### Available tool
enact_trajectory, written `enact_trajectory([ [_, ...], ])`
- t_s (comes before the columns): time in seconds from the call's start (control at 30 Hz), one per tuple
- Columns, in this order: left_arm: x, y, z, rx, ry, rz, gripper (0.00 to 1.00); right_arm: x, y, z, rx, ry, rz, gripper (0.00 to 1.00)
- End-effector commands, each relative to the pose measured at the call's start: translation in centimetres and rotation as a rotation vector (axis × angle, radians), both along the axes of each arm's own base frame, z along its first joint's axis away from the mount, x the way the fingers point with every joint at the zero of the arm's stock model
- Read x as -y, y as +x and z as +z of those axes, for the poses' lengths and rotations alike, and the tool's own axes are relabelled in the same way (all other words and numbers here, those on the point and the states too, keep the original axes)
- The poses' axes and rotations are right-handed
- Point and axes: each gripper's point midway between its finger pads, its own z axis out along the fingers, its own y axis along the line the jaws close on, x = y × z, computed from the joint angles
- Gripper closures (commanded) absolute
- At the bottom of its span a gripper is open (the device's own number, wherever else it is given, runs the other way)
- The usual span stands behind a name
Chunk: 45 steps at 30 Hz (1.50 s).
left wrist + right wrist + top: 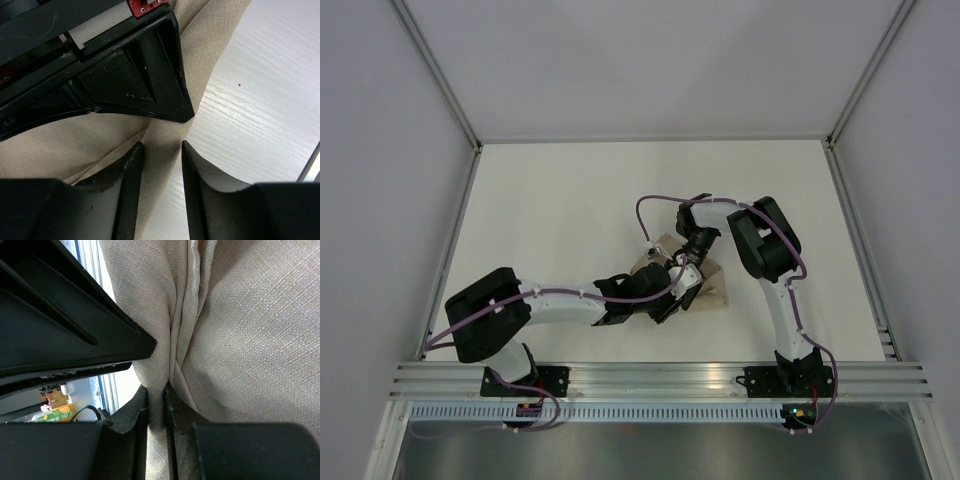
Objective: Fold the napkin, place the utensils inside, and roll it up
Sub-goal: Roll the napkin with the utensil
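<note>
Progress, overhead view: napkin [712, 290] lies bunched at 4 o'clock from the centre of the table [570, 200], beneath both pincers. No flat fold, no roll and no fork are visible. Folding is judged incomplete; loading and rolling are left.

Left wrist view: left pincer [161, 185] stands slightly apart, straddling a cloth ridge without clamping it.

Right wrist view: right pincer [156, 415] is clamped on a gathered pleat. Cloth is plain tan weave, with creases running toward 12 o'clock.

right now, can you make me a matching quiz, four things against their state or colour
Things:
1. left gripper
2. right gripper
3. napkin
4. table

States:
a. white, faint wood grain
b. jaws nearly closed, pinching a fold
c. tan, creased into folds
d. jaws apart, cloth edge between them

Pairs: 1-d, 2-b, 3-c, 4-a
</note>
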Motion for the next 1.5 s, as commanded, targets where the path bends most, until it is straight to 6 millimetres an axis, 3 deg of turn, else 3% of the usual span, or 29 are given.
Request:
enact_trajectory([
  [0.0,1.7,-0.4,1.0,-0.013,-0.079,-0.048,0.59,0.3,2.4,-3.4,0.131,-0.007,0.033,0.99],
  [0.2,1.2,-0.5,-0.4,-0.076,-0.085,-0.023,0.76,0.2,2.9,-3.5,0.169,-0.021,0.008,0.96],
  [0.37,0.6,-0.6,-2.0,-0.151,-0.074,0.004,0.9,0.0,3.6,-3.5,0.207,-0.03,-0.031,0.85],
  [0.5,0.6,-1.3,-2.6,-0.2,-0.085,0.011,0.98,-0.4,4.9,-2.7,0.265,-0.034,-0.078,0.71],
  [0.57,0.2,-1.6,-3.2,-0.228,-0.083,0.031,0.98,-0.5,5.8,-2.2,0.295,-0.03,-0.103,0.66],
  [0.9,-0.6,-2.2,-4.6,-0.321,-0.099,0.055,0.98,0.1,11.1,3.7,0.441,0.019,-0.316,0.57],
  [1.17,-1.7,-1.7,-5.8,-0.394,-0.12,0.107,0.98,3.4,15.6,9.3,0.603,0.076,-0.524,0.55],
  [1.23,-1.9,-1.7,-6.0,-0.422,-0.126,0.113,0.98,5.0,16.2,9.6,0.67,0.07,-0.557,0.55],
  [1.27,-2.0,-1.6,-6.3,-0.431,-0.125,0.12,0.98,5.4,16.1,11.3,0.742,0.087,-0.563,0.55],
  [1.3,-2.0,-1.6,-6.2,-0.447,-0.139,0.119,0.98,5.7,16.0,11.8,0.789,0.094,-0.557,0.55],
  [1.33,-2.4,-1.5,-6.5,-0.468,-0.143,0.142,0.98,6.2,15.6,11.1,0.829,0.084,-0.557,0.52],
  [1.37,-2.6,-1.5,-6.6,-0.48,-0.147,0.146,0.98,6.5,15.2,12.8,0.898,0.108,-0.558,0.52],
  [1.43,-3.1,-1.2,-7.2,-0.502,-0.142,0.168,0.98,7.1,14.2,12.4,0.957,0.106,-0.531,0.51],
  [1.47,-3.2,-1.2,-7.3,-0.515,-0.142,0.17,0.98,7.2,13.7,13.2,1.003,0.117,-0.518,0.51],
])
